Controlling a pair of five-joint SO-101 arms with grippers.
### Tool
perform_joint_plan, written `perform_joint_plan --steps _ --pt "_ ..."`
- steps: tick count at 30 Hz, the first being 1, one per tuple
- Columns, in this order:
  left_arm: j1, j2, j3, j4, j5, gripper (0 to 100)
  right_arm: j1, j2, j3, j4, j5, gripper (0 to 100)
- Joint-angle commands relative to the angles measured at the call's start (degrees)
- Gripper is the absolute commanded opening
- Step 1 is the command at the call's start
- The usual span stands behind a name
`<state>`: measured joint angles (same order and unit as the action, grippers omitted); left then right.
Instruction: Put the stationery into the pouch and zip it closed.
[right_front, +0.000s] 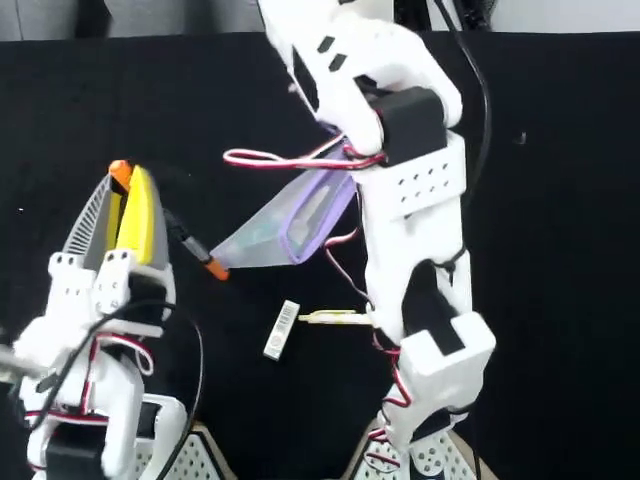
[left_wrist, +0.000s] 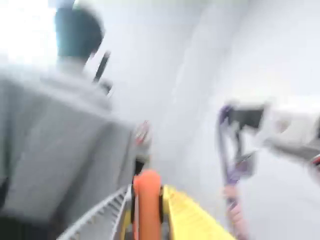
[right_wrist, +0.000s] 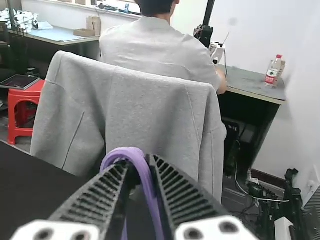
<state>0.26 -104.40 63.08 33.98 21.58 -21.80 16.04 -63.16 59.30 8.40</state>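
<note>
One translucent pouch (right_front: 290, 225) hangs pinched in the right gripper (right_wrist: 141, 167), contents unclear.

**Pouch and stationery, as they stand on and above the work surface**
The translucent pouch (right_front: 285, 225), edged in purple, hangs tilted in the air, its purple rim pinched in the right gripper (right_wrist: 136, 162). A black pen with an orange end (right_front: 195, 247) is held slantwise in the left gripper, reaching toward the pouch's low corner. A small white barcoded piece (right_front: 281, 329) and a thin pale stick (right_front: 335, 317) lie just beside each other on the black table (right_front: 560, 250), nearer the arms' bases. The pen's other end, also orange, sits between the fingers of the left gripper (right_front: 121, 178).
</note>
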Motion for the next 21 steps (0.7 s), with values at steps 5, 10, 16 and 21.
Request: perform_joint_plan --steps 5,10,16,21 --pt "13.9 1.0 -5.5 -6.9 -3.6 3 -0.7 0.8 -2.4 -2.9 -0.4 1.1" --pt "21.7 1.1 -5.5 -17.5 -7.3 3 -0.6 0.8 -2.4 -2.9 -0.4 1.1" --pt "26.9 4.0 -5.7 -22.7 -7.5 3 -0.5 0.7 -2.5 -2.7 -0.2 1.1" --pt "26.7 11.0 -8.9 -29.3 -7.5 3 -0.5 0.7 -7.7 2.4 -0.4 1.1"
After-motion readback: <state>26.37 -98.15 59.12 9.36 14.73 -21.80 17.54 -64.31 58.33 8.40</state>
